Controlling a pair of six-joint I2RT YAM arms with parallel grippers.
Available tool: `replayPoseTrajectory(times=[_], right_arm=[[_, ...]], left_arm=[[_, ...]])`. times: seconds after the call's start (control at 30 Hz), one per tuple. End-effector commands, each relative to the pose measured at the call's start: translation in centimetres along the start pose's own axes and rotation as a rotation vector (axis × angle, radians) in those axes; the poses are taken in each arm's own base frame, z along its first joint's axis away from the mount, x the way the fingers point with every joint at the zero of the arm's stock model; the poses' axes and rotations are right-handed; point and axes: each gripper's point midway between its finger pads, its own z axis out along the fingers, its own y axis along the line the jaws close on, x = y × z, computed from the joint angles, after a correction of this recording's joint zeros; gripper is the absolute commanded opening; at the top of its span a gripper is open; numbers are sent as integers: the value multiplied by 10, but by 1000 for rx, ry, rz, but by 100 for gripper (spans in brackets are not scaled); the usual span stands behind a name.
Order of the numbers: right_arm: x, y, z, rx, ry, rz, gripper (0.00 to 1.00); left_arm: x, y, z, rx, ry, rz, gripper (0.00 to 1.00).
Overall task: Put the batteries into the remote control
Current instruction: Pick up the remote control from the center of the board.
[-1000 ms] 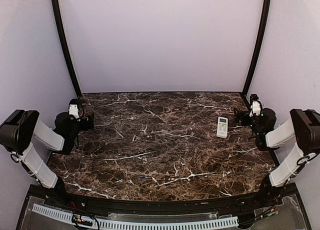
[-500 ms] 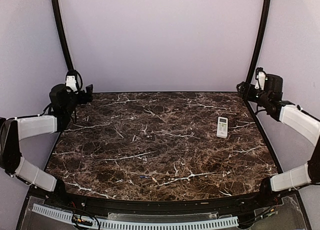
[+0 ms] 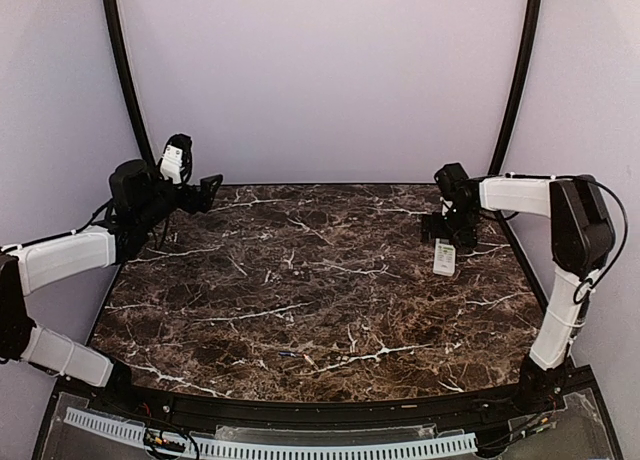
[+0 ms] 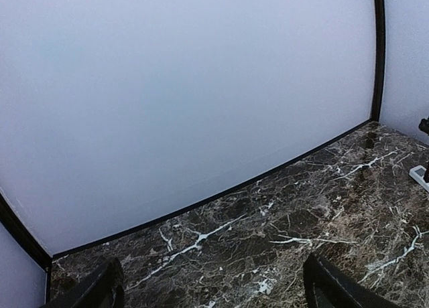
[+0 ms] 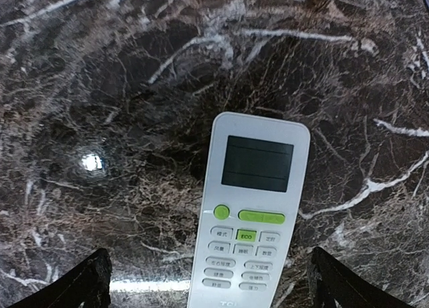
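Remote control [image 3: 444, 255]: lay face up on the surface [image 3: 300, 300].
Right claw [image 5: 209, 281]: hung just above the remote control, spread wide, empty.
Left claw [image 4: 216, 288]: stood far left of the remote control, spread wide, empty.

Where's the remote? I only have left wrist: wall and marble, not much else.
Observer: In the top view the remote control lies on the right side of the table, far from your left end effector.
Operator: Right arm near it?
Observer: Yes. The right end effector hovers just above it, open and holding nothing.
Operator: Which side is up?
Observer: Right wrist shows it face up, with the display and green buttons in view.
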Motion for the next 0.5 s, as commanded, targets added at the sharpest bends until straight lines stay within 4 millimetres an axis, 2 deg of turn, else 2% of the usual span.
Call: replayPoseTrajectory(times=[0.0,0.23,0.3,0.4,0.47], right_arm=[[25,-17,25,149,126,-9,99],[50,-29,39,197,160,-23,98],[55,-22,44,148,176,-38,90],[60,-14,43,97,203,-71,73],[59,-5,38,42,201,-75,68]], left_arm=[[-11,-24,-13,105,-49,64,92],[-8,-40,-13,161,-47,81,91],[-9,-43,-14,175,-51,76,91],[-10,-47,-15,192,-55,83,91],[-9,-50,-17,201,-59,101,91]])
